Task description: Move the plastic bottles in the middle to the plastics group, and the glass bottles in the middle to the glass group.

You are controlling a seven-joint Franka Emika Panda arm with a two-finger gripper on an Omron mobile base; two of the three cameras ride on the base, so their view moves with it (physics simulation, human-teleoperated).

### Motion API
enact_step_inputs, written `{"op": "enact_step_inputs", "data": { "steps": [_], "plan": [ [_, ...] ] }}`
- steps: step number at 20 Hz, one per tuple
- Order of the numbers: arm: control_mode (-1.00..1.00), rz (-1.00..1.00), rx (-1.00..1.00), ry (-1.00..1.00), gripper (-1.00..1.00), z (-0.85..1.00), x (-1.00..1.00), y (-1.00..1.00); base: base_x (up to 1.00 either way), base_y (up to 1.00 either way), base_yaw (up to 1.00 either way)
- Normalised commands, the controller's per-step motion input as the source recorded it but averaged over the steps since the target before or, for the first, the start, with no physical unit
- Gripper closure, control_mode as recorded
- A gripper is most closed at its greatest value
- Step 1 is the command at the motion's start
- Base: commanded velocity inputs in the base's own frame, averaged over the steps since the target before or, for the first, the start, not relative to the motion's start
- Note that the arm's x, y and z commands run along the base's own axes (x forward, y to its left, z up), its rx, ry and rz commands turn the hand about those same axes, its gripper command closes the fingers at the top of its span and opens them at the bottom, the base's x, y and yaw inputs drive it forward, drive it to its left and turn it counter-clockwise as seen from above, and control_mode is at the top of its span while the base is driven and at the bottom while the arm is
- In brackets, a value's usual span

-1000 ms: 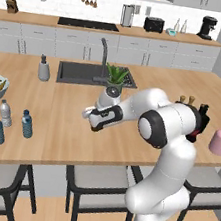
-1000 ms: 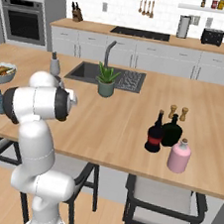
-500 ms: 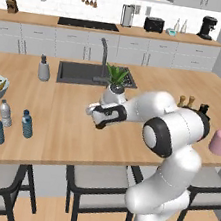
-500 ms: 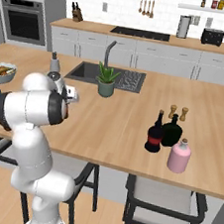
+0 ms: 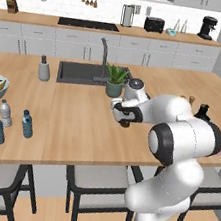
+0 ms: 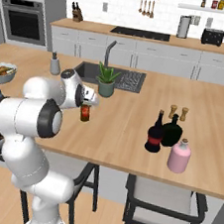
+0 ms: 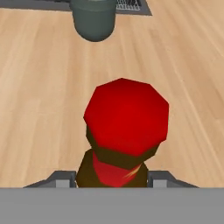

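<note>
Pinched the brown bottle between the two fingers of the gripper, one pad against each side of the body, below the shoulder. Sat upright in that grip, red cap pointing straight up at the hand camera. Hung low over the counter, or stood on it; could not tell which from the side views. Reached beyond the fingertips, further along the wood: a grey plant pot, well apart from the bottle.

Judged as glass: stiff, no give under the pads, smooth and likely slippery, breakable if dropped or knocked. Looked small and slim, so probably light, but tall for its width and easy to tip when set down. Seemed best taken on the straight body rather than on the cap or narrow neck, as done here; a hold near mid-height would resist swinging.

From the right base view, gripper and bottle stood far to one side of the glass group: squat black bottle and pink bottle, with a tall black bottle just beside them. Called for a slow, level carry and a gentle set-down clear of those three.
</note>
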Motion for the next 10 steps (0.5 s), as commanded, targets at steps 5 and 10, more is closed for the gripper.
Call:
{"op": "enact_step_inputs", "data": {
  "steps": [5,10],
  "plan": [
    [-1.0,-0.51,0.0,0.1,1.0,0.0,0.0,-1.0,0.0,0.0,0.0],
    [-1.0,-0.49,0.0,0.05,1.0,0.0,-0.03,-1.0,0.0,0.0,0.0]
  ]
}}
